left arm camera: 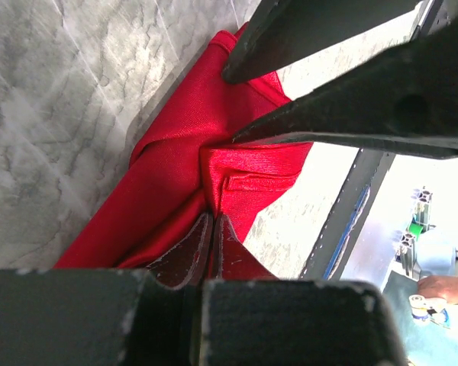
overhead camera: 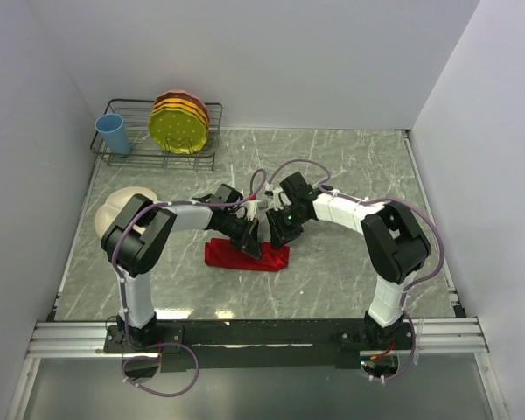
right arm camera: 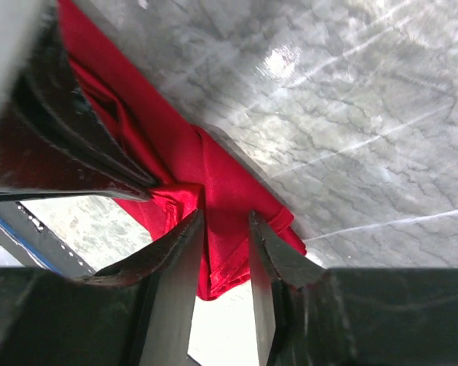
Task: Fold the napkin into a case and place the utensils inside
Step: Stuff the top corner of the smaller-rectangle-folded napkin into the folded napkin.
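The red napkin (overhead camera: 245, 255) lies folded into a long narrow band on the marble table, near the middle. My left gripper (overhead camera: 250, 241) reaches down onto it, and in the left wrist view its jaws (left arm camera: 212, 219) are shut on a raised fold of the napkin (left arm camera: 175, 191). My right gripper (overhead camera: 278, 234) hangs just to the right, over the band's right end. In the right wrist view the right gripper (right arm camera: 225, 216) stands open, with the napkin (right arm camera: 221, 183) showing flat in the gap. The utensils are out of view.
A wire dish rack (overhead camera: 131, 153) at the back left holds yellow and orange plates (overhead camera: 182, 122) and a blue cup (overhead camera: 114, 133). A cream plate (overhead camera: 114, 208) lies at the left, partly behind the left arm. White walls close in three sides.
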`<state>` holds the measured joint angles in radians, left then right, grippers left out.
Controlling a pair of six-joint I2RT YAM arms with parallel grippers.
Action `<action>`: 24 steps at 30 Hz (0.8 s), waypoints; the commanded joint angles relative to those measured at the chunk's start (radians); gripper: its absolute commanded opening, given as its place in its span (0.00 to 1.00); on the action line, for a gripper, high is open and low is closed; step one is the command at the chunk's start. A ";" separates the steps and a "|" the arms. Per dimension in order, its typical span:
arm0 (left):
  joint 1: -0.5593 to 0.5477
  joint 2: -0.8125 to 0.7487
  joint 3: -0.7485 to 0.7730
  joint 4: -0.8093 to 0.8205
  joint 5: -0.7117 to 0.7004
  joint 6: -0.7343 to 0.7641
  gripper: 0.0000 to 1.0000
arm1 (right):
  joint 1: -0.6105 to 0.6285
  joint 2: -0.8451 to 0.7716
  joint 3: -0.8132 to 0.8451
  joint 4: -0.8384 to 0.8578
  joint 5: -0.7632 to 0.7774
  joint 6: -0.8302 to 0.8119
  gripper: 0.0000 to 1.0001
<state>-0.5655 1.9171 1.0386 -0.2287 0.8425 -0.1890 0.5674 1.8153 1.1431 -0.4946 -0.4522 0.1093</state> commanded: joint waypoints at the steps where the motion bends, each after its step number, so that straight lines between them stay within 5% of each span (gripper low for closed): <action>1: 0.003 0.028 0.021 -0.009 -0.013 0.003 0.01 | 0.017 -0.066 -0.017 0.063 0.033 -0.014 0.40; 17: 0.022 0.051 0.031 -0.012 0.001 0.003 0.01 | 0.071 -0.067 -0.054 0.113 0.118 -0.068 0.39; 24: 0.027 0.053 0.035 -0.012 0.009 0.000 0.01 | 0.075 -0.073 -0.046 0.108 0.159 -0.082 0.21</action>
<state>-0.5461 1.9457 1.0534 -0.2325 0.8860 -0.2047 0.6327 1.7649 1.0916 -0.4103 -0.3363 0.0502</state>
